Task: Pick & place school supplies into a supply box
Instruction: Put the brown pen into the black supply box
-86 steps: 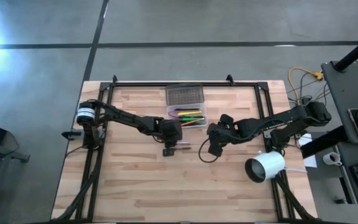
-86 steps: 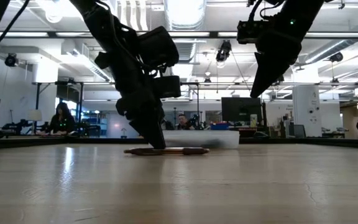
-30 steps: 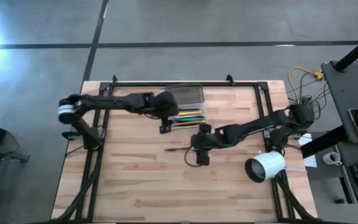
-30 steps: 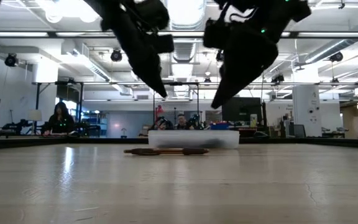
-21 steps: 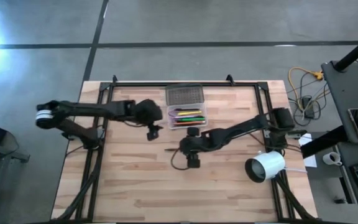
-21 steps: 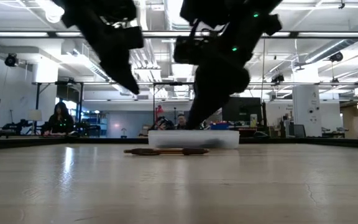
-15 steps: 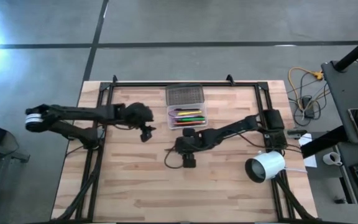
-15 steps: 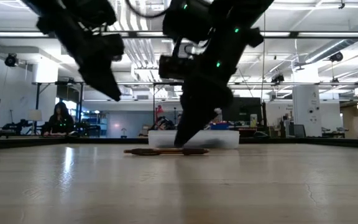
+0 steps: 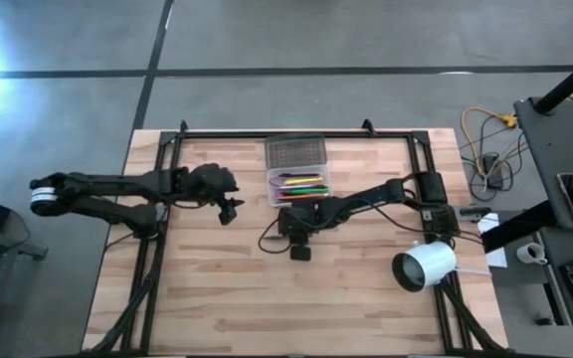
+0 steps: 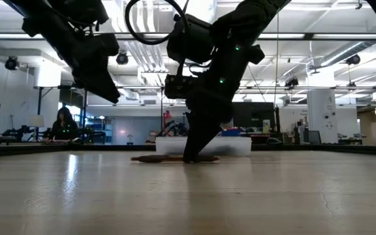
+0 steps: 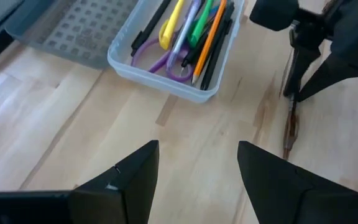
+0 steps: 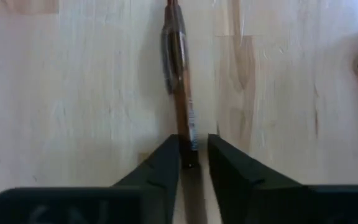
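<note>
A dark red pen [image 10: 155,158] lies flat on the wooden table, just in front of the supply box [image 9: 299,186]. The box is clear, its grey lid [image 9: 295,151] folded back, and it holds several coloured pens and purple-handled scissors [image 11: 173,59]. My right gripper [image 12: 193,158] is down on the pen, shut on it. My left gripper [image 11: 197,168] hangs open above the table, left of the box [image 11: 166,81], with nothing between its fingers. My right gripper pinches the pen's barrel [image 12: 188,140] between its two fingers, which lie across the pen. In the low view the fingers [image 10: 191,153] slant down from above and meet the pen right of its middle. The pen lies level on the table.
A white cylinder [image 9: 424,267] lies on its side near the table's right edge. A black metal frame [image 9: 267,133] runs along the far and side edges. Bare wood stretches across the near half of the table.
My right gripper has gone toward the table's left edge and down onto the pen, which has stayed where it lay. My left gripper has drawn away from the box toward the table's left edge, rising from the table.
</note>
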Robot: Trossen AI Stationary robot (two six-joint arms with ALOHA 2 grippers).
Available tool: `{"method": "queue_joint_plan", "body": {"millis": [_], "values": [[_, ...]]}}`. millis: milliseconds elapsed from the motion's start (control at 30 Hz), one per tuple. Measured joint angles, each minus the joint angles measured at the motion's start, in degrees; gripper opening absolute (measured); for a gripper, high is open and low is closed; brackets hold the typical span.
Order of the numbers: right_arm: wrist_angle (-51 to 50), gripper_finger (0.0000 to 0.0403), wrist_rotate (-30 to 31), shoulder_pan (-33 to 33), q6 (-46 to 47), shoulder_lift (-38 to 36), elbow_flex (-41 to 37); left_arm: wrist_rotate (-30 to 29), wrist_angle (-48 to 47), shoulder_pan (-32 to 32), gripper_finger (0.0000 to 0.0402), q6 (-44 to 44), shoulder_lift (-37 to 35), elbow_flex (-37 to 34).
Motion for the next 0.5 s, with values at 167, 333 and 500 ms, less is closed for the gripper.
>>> {"method": "queue_joint_plan", "body": {"millis": [167, 333, 500], "values": [[-0.38, 0.0019, 0.64, -0.15, 0.21, -1.09, -0.17, 0.02, 0.07, 0.00, 0.0203, 0.08, 0.57, 0.00], [-4.96, 0.0017, 4.62, -0.99, -0.74, -6.85, -0.90, 0.04, -0.01, 0.00, 0.0203, 0.09, 0.72, -0.02], [-8.19, 0.0015, 10.56, -4.20, -6.51, -16.19, -1.93, 0.07, 0.03, 0.00, 0.0203, 0.09, 0.72, -0.02]]}}
